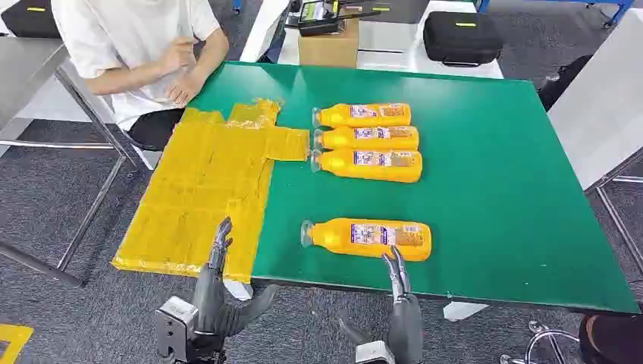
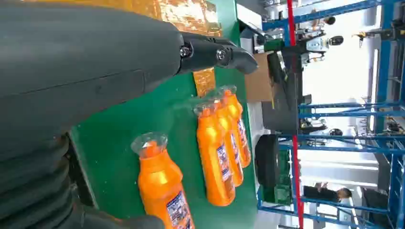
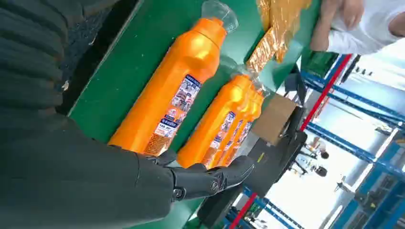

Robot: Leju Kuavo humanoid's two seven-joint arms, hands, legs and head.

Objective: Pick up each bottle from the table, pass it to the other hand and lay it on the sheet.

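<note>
Head view has both hands empty, fingers straight: left hand (image 1: 216, 265) over the yellow sheet (image 1: 205, 189), right hand (image 1: 398, 292) just short of the nearest bottle (image 1: 368, 238) on the green worktop (image 1: 493, 189). Right wrist view shows that bottle's label close up, three more bottles (image 3: 229, 124) packed together beyond.

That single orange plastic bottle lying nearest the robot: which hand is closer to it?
Right. The right hand reaches up just below the single orange plastic bottle, fingertips at its body. The left hand is off to the side, over the yellow sheet.
</note>
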